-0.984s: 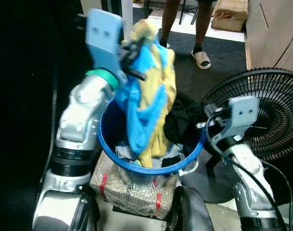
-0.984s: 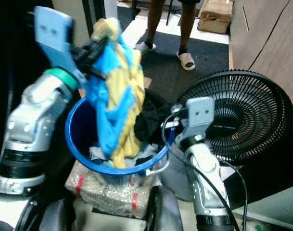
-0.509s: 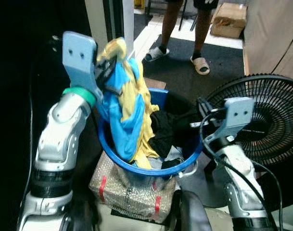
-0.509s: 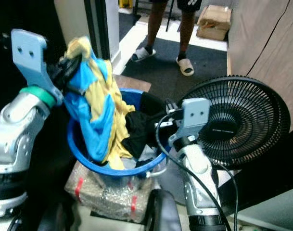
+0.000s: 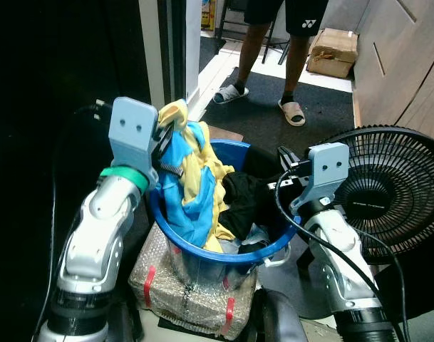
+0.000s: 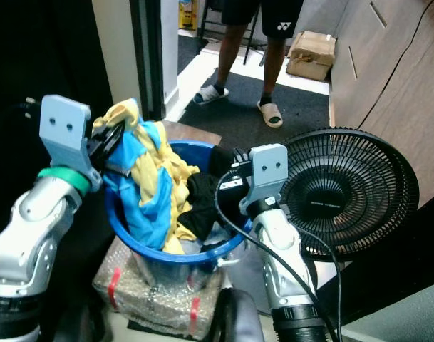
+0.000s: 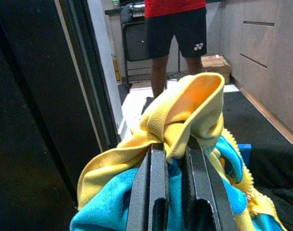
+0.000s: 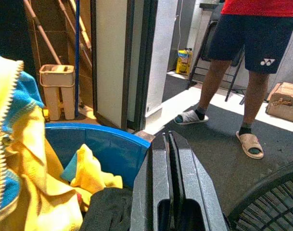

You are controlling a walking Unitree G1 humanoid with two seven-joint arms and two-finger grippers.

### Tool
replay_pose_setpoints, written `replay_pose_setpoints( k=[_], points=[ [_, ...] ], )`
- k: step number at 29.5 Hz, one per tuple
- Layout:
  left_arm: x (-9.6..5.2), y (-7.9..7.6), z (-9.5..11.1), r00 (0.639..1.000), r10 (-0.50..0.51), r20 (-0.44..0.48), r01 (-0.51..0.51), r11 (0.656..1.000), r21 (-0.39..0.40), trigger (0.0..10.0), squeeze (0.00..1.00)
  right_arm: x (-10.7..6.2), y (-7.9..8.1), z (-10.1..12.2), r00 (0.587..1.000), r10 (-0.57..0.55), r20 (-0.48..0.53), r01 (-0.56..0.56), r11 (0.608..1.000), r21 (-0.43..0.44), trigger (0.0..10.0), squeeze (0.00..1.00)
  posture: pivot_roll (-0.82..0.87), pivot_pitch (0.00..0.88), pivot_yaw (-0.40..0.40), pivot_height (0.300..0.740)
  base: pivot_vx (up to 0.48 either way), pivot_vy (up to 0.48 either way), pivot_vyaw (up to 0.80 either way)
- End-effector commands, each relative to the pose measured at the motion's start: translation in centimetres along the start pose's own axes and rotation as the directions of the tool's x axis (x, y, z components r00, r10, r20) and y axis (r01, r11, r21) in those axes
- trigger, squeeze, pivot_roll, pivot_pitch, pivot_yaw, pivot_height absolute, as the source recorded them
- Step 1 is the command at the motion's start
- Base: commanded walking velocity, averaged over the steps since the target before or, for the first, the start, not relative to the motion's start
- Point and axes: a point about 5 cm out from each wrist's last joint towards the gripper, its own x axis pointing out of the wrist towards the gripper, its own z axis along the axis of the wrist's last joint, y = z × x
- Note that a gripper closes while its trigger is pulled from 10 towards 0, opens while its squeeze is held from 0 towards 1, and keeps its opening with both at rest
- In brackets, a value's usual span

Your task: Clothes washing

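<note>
The left gripper (image 5: 168, 142) is clamped on a bunched fold of the yellow-and-blue garment (image 5: 192, 187), and over the last second that bundle has come down. A second ago it hung high, well above the blue basket (image 5: 274, 246), with the cloth stretched out long; now the grip sits just above the rim and most of the garment is slumped back into the left side of the basket. The camera has tilted too, so part of that drop may be the view shifting, but the cloth now piles up and no longer hangs free. The left wrist view shows it plainly: both fingers (image 7: 156, 192) pinched tight on a yellow knot of fabric, blue cloth bulging below.

The right gripper (image 6: 239, 165) hovers by the basket's right rim, over the black clothes (image 5: 246, 198); its fingers (image 8: 168, 178) are pressed together with nothing between them.

For the washing, this reads as a lift that has not paid off yet. The garment is gripped but sits half in the basket, which the wrapped box (image 5: 188, 292) props up. No washer can be made out. A fan (image 5: 391, 189) stands at the robot's right and a person (image 5: 288, 28) stands beyond on the mat, so a wide swing that way looks risky.
</note>
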Motion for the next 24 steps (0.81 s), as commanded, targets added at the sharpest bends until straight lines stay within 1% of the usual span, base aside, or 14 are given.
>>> replay_pose_setpoints(
  k=[1,5,10,20,24],
  points=[
    [-0.2,-0.2,0.4,1.000,0.003,0.024,-0.003,1.000,0.002,10.0,0.00,0.0,-0.3,-0.1,1.000,-0.005,0.003,0.005,1.000,0.002,10.0,0.00,0.11,0.011,-0.034,0.515,0.000,0.000,0.00],
    [0.2,-0.3,0.1,0.999,0.028,0.028,-0.028,0.999,-0.015,10.0,0.00,-0.1,-0.4,-0.5,1.000,0.004,-0.012,-0.004,1.000,-0.017,10.0,0.00,0.09,0.000,-0.052,0.515,0.000,0.000,0.00],
    [1.1,-0.8,0.2,0.998,0.050,0.046,-0.048,0.998,-0.034,10.0,0.00,0.0,-1.1,-0.9,1.000,-0.019,-0.021,0.018,0.999,-0.036,10.0,0.00,0.08,0.000,-0.060,0.540,0.000,0.000,0.00],
    [1.6,-1.3,0.4,0.997,0.046,0.054,-0.043,0.998,-0.043,10.0,0.00,0.0,-1.7,-1.0,0.998,-0.058,-0.026,0.057,0.998,-0.034,10.0,0.00,0.07,0.000,-0.050,0.570,0.000,0.000,0.00],
    [1.6,-1.3,0.4,0.997,0.046,0.054,-0.043,0.998,-0.043,10.0,0.00,0.0,-1.7,-1.0,0.998,-0.058,-0.026,0.057,0.998,-0.034,10.0,0.00,0.07,0.000,-0.050,0.570,0.000,0.000,0.00]
  ],
)
